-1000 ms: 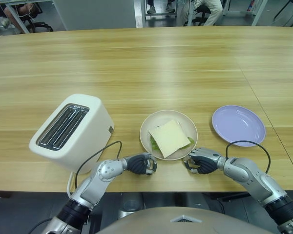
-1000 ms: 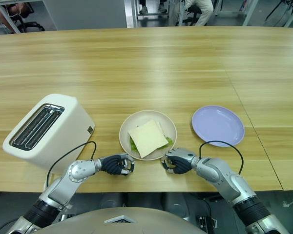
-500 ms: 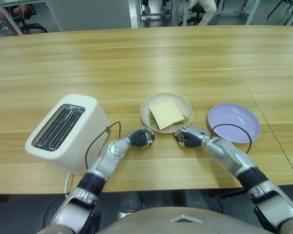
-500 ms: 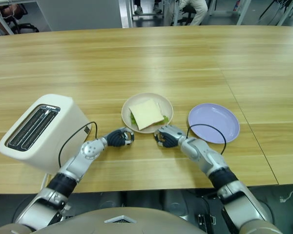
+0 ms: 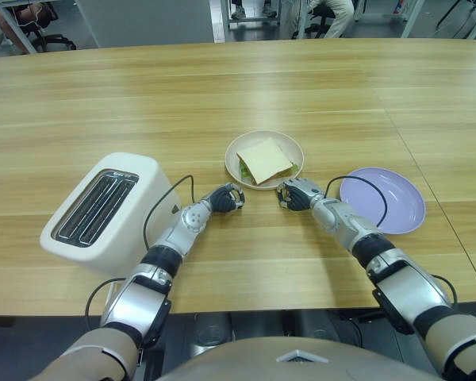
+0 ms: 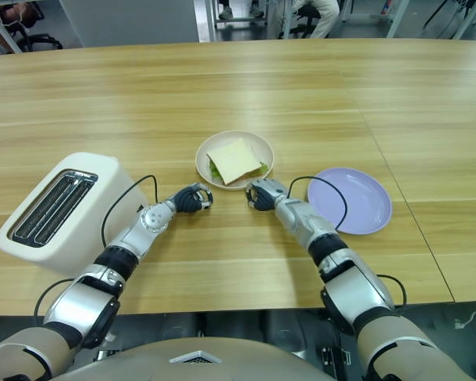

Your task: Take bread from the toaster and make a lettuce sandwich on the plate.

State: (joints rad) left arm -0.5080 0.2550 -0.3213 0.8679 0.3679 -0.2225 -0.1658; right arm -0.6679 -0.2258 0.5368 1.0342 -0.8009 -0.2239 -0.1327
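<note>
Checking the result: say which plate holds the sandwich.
The beige plate, just beyond the left hand and right hand; the purple plate lies farther right.

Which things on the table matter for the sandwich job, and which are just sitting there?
Job: toaster; beige plate; bread slice on it; lettuce under the slice.
Lying about: purple plate, right of the beige plate.

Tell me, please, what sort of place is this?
Probably an office or lab room, not a kitchen. There is a long wooden table with office chairs behind it, and the toaster stands on that table rather than on a counter.
</note>
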